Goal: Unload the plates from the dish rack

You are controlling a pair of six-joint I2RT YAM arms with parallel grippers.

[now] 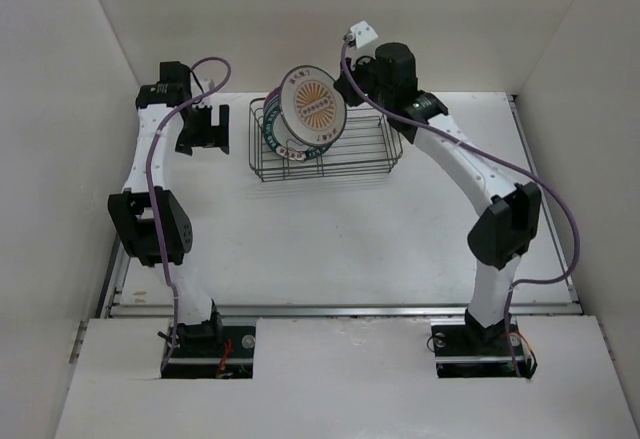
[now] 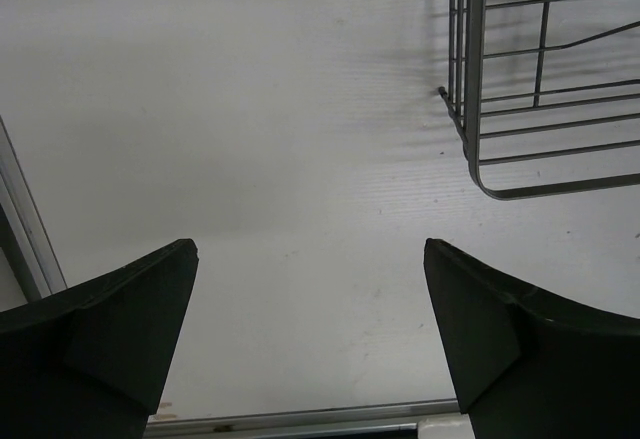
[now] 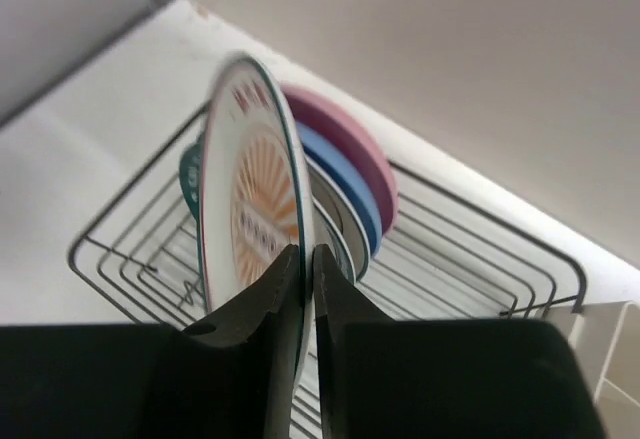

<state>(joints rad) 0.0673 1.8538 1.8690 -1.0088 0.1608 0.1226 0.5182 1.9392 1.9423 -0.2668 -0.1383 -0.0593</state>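
My right gripper (image 3: 307, 259) is shut on the rim of a white plate with an orange sunburst centre (image 1: 313, 105), held on edge and raised above the dish rack (image 1: 365, 164); the same plate shows in the right wrist view (image 3: 245, 194). Behind it in the rack stand a blue plate (image 3: 345, 184), a pink plate (image 3: 345, 139) and a patterned plate with a teal rim (image 1: 275, 144). My left gripper (image 2: 310, 259) is open and empty over bare table left of the rack corner (image 2: 480, 139), also in the top view (image 1: 207, 129).
White walls close in the table on the left, back and right. A metal rail (image 1: 340, 309) runs along the near table edge. A white box (image 1: 362, 31) sits on the right wrist.
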